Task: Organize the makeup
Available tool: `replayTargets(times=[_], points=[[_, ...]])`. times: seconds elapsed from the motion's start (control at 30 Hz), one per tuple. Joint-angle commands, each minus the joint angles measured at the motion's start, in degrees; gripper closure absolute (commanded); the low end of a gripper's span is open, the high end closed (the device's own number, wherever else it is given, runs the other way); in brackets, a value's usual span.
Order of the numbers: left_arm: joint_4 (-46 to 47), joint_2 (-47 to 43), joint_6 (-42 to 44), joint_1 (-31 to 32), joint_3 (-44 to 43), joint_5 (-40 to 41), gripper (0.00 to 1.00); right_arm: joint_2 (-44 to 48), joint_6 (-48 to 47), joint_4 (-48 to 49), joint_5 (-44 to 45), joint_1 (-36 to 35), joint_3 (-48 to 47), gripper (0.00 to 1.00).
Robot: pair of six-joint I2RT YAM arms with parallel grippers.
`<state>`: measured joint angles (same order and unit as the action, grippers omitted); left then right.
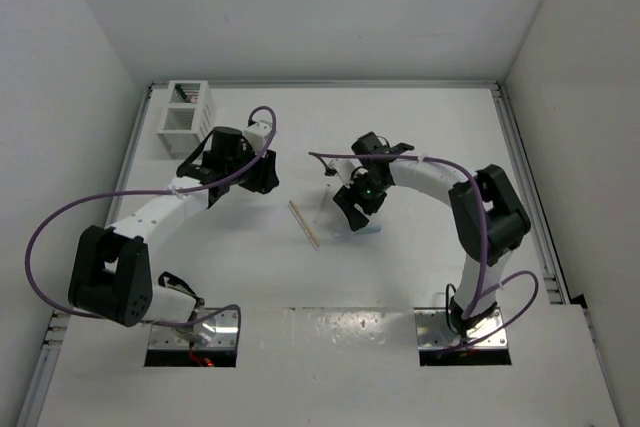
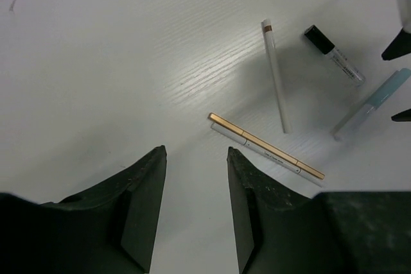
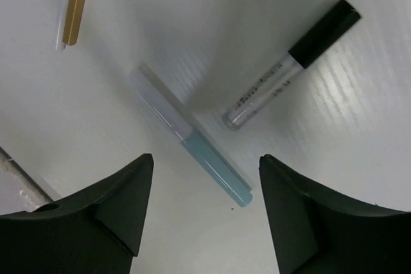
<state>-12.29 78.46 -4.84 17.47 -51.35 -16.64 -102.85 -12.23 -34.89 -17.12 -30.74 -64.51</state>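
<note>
The makeup lies loose on the white table between the arms. A long tan stick [image 2: 266, 145] lies beside a thin white one [image 2: 255, 147]. Past them are a white stick with a brown band [image 2: 276, 75], a black-capped clear tube [image 2: 334, 55] and a pale blue stick [image 2: 372, 104]. My left gripper [image 2: 196, 152] hovers open and empty, just short of the tan stick [image 1: 304, 224]. My right gripper [image 3: 205, 158] is open low over the pale blue stick [image 3: 191, 135], whose blue end lies on the table between the fingertips, untouched. The black-capped tube [image 3: 292, 62] is just beyond.
A white slatted two-compartment box [image 1: 186, 113] stands at the far left corner, behind my left arm. A raised rail [image 1: 522, 162] runs along the table's right side, and white walls close it in at the back and sides.
</note>
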Motion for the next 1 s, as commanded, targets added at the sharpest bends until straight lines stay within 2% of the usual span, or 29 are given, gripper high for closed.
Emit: replayTargets(times=[0.0, 0.07, 0.27, 0.33, 0.43, 0.53, 0.7, 0.73, 0.87, 0.97], points=[[1.66, -2.34, 0.80, -0.51, -0.85, 0.12, 0.51, -3.49, -9.11, -10.44, -8.53, 0.42, -4.48, 0.34], [1.66, -2.87, 0.80, -1.12, -0.85, 0.12, 0.51, -3.76, -10.00, -10.02, -7.32, 0.16, -3.61, 0.37], [1.66, -2.87, 0.80, -1.65, -0.85, 0.12, 0.51, 1.58, -9.66, -3.45, -1.53, -0.90, 8.15, 0.37], [1.66, -2.87, 0.80, -1.65, -0.85, 0.12, 0.51, 2.30, -8.17, 0.68, 3.21, -1.95, 12.01, 0.48], [2.19, -2.87, 0.80, -1.65, -0.85, 0.12, 0.51, 1.26, -5.79, 2.72, 9.63, -2.92, 11.43, 0.73], [2.19, -2.87, 0.28, -1.65, -1.38, 0.12, 0.51, -0.07, -5.61, 3.42, 13.60, -3.97, 10.37, 0.84], [2.71, -2.87, 0.27, -1.65, -1.38, 0.12, 0.51, -0.07, -4.47, 3.17, 17.03, -5.91, 11.51, 0.92], [2.71, -2.87, 0.27, -1.65, -1.38, 0.12, 0.51, 0.36, -4.91, 2.99, 17.04, -7.56, 11.86, 1.00], [3.24, -3.40, 0.27, -1.65, -0.77, -0.40, 0.51, 3.26, -6.23, 4.04, 16.07, -7.49, 15.11, 1.00], [3.76, -3.92, 1.41, -2.18, -0.24, -4.34, 0.51, 8.62, -4.39, 3.87, 12.93, -8.02, 13.72, 1.00]])
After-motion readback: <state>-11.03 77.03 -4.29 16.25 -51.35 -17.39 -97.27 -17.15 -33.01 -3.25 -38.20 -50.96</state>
